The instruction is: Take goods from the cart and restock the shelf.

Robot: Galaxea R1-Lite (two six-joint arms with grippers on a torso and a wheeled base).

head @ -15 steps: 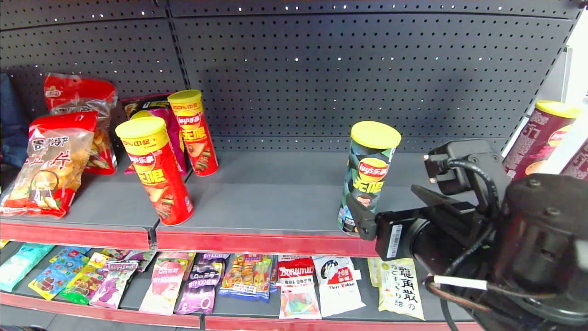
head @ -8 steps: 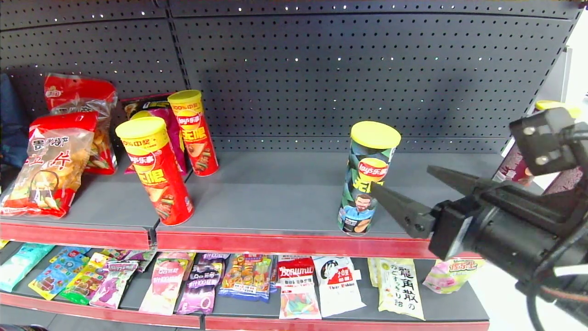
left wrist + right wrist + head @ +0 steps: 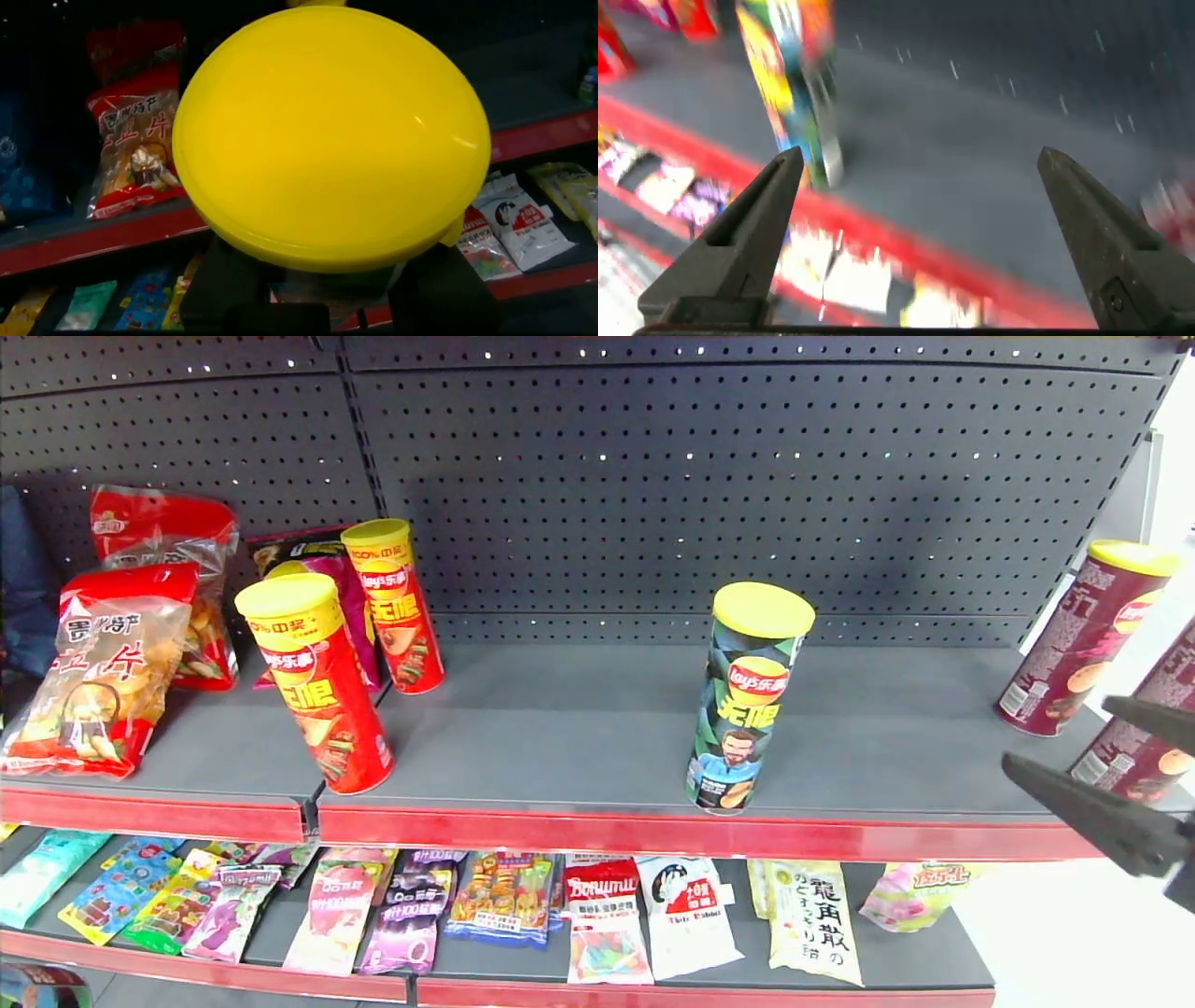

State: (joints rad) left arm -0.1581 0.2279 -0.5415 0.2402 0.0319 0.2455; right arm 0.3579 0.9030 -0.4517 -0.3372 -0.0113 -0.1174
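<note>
left gripper [image 3: 332,294]: closed around the held can [image 3: 332,140], fingers sitting on either side of the body below the yellow lid.
held can: hanging in front of the shelf [image 3: 579,728], off the surface, facing the end with the chip bag [image 3: 131,140].
right gripper [image 3: 1055,733]: hanging wide open with nothing in it, at the shelf's right end just in front of the purple cans [image 3: 1083,635].
step, my read: getting the held can onto the shelf.
target: aiming for the bare stretch between the red cans [image 3: 317,681] and the green can [image 3: 747,700]; that's looking like the roomiest gap.
approach: lifting the base over the red front lip [image 3: 560,829] first, then going in level, keeping the can upright.
set-down: lowering until the base is sitting flat, only then opening; these tall cans are looking tippy.
clearance: keeping the fingers off the front red can, which is standing right at the edge.
right arm: moving it off to the right, well apart from the target gap.
</note>
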